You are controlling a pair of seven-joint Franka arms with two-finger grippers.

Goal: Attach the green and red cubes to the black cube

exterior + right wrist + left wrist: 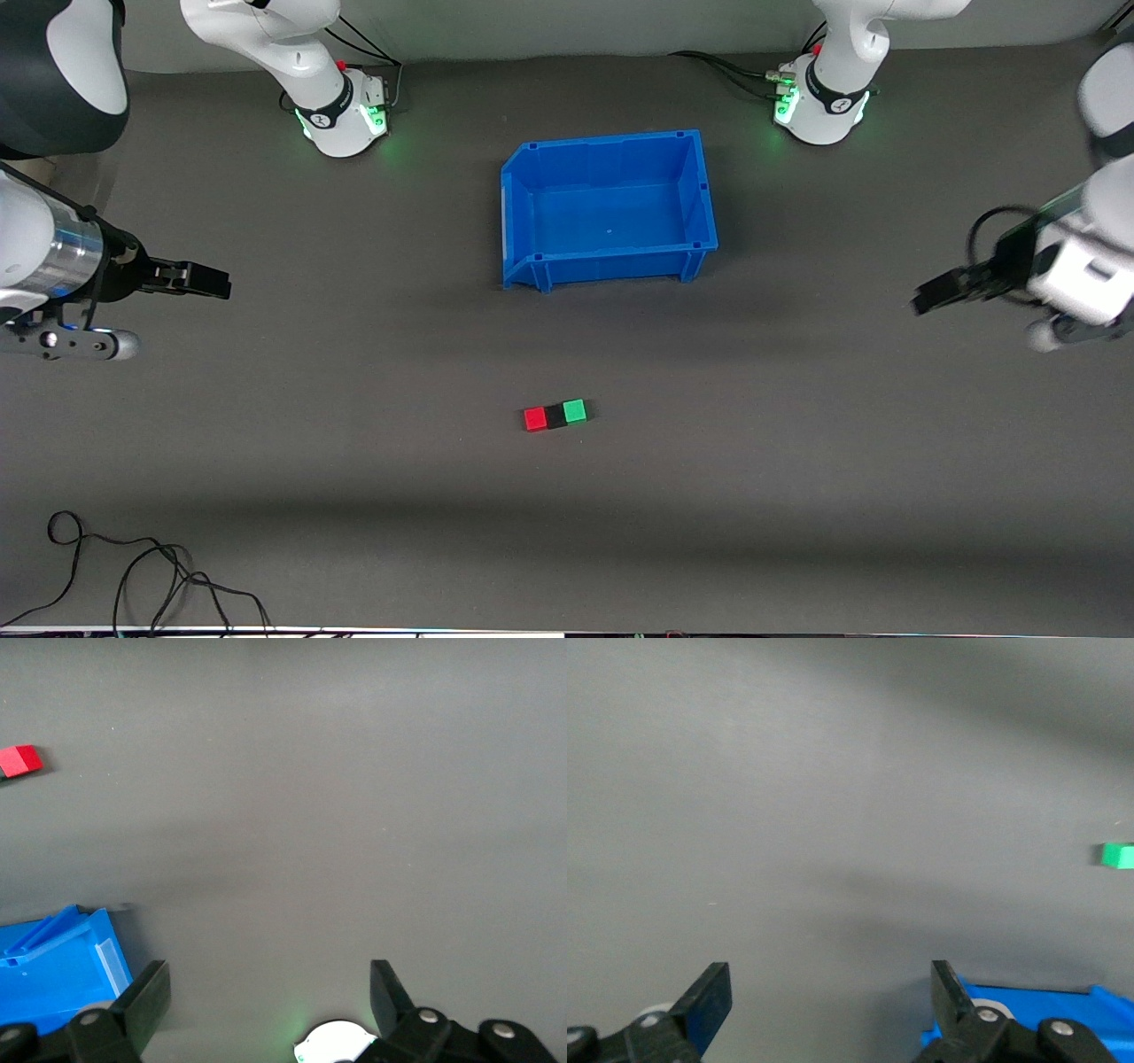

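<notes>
Now joined: red cube [535, 419], black cube [555, 416], green cube [575, 411], touching in a row.
Left tool [926, 301] and right tool [217, 285] waiting over opposite worktop [354, 461] ends, fingers apart, holding nothing.

the counter [797, 461] looks matt grey and cloth-like, the blue bin [532, 213] smooth glossy plastic, and the red cube [535, 419], black cube [555, 416] and green cube [575, 410] plain plastic.
</notes>
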